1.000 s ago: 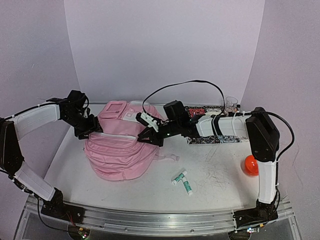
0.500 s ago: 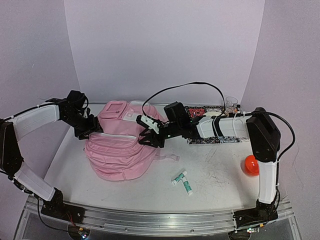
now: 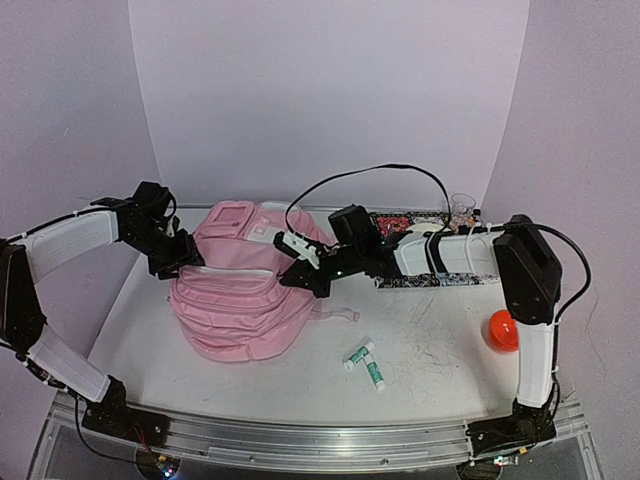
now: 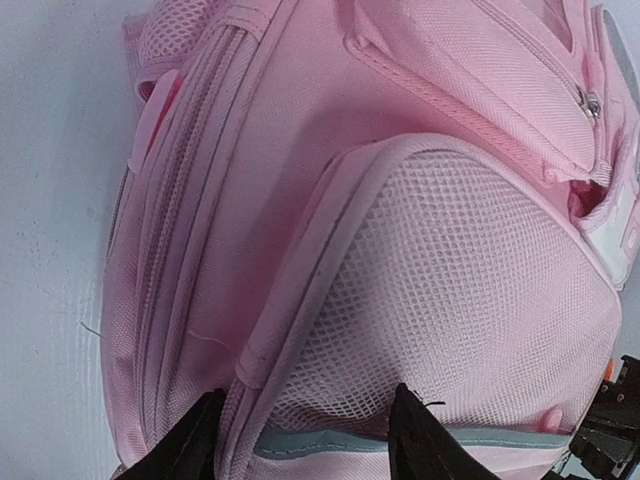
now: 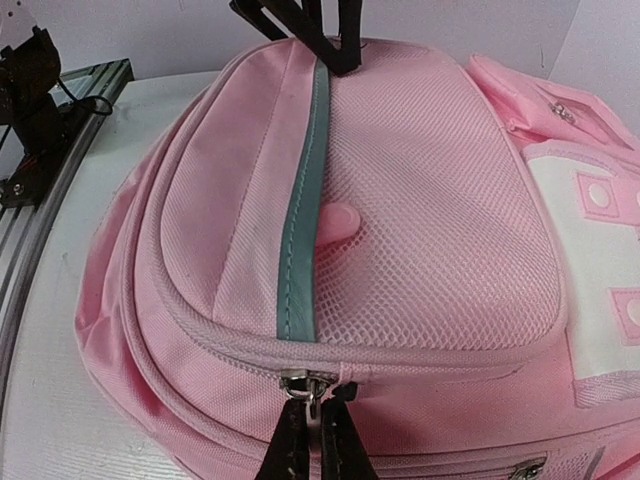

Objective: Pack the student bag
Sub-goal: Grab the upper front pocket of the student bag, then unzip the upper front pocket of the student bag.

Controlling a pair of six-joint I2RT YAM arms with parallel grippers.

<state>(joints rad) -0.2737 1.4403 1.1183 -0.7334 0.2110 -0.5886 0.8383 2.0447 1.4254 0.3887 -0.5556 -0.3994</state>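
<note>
Pink student bag (image 3: 235, 310), grey-green stripe (image 5: 300, 250); orange ball (image 3: 503, 330); green-white tubes (image 3: 373, 373)

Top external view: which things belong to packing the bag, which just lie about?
Job: soft pink fabric backpack; its metal zipper pull in the shut right tool; left tool.
Lying about: two green-and-white tubes; orange ball; clear cup; patterned board.

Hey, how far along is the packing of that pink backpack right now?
Done: nothing packed that shows. The student bag lies on the table, its main compartment open. In hand: the right hand is shut on a zipper pull, while the left hand pinches the bag's mesh pocket edge, seemingly to steady it. Left: load things; two green and white tubes and an orange ball lie loose.
</note>
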